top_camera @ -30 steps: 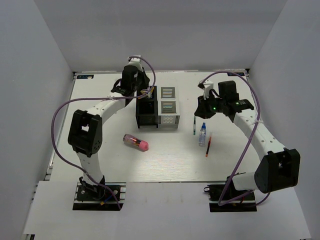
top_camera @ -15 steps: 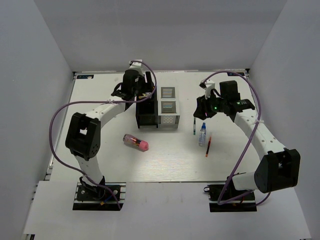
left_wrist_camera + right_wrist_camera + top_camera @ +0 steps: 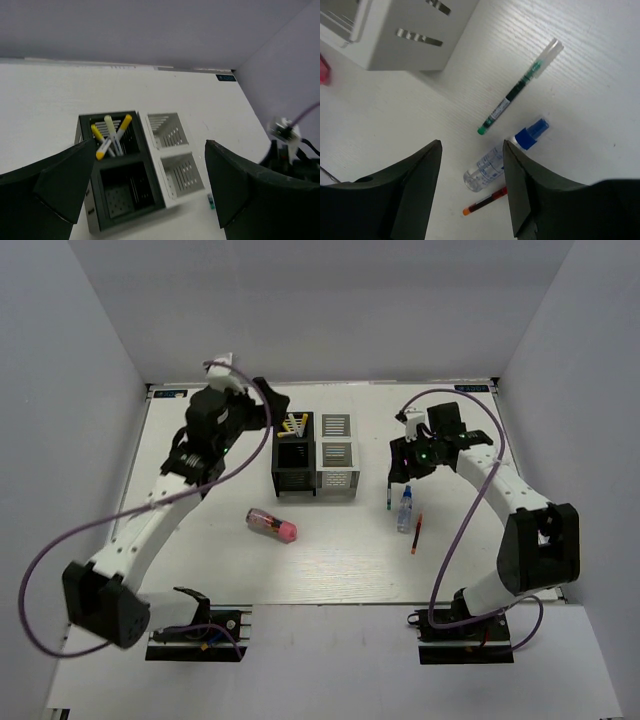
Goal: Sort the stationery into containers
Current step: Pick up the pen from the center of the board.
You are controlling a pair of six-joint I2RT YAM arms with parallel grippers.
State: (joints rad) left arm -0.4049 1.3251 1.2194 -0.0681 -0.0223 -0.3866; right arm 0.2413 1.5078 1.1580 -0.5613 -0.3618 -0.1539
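The black container (image 3: 293,468) and the silver-white container (image 3: 337,453) stand side by side mid-table. Yellow and white pens (image 3: 112,136) lean in the black one's back cell (image 3: 293,425). My left gripper (image 3: 262,412) hangs open just left of that cell, holding nothing (image 3: 150,145). A pink-and-clear cylinder (image 3: 272,525) lies in front of the containers. A green pen (image 3: 520,92), a blue-capped bottle (image 3: 492,165) and a red pen (image 3: 485,201) lie to the right. My right gripper (image 3: 471,145) hovers open above them (image 3: 398,468).
White walls enclose the table on three sides. The silver-white container's corner (image 3: 405,35) sits close to the green pen. The right arm's purple cable (image 3: 478,410) loops over the back right of the table.
My left gripper opened and drew back left from the black container, and the pens now lean in its back cell. My right gripper opened wider above the bottle.
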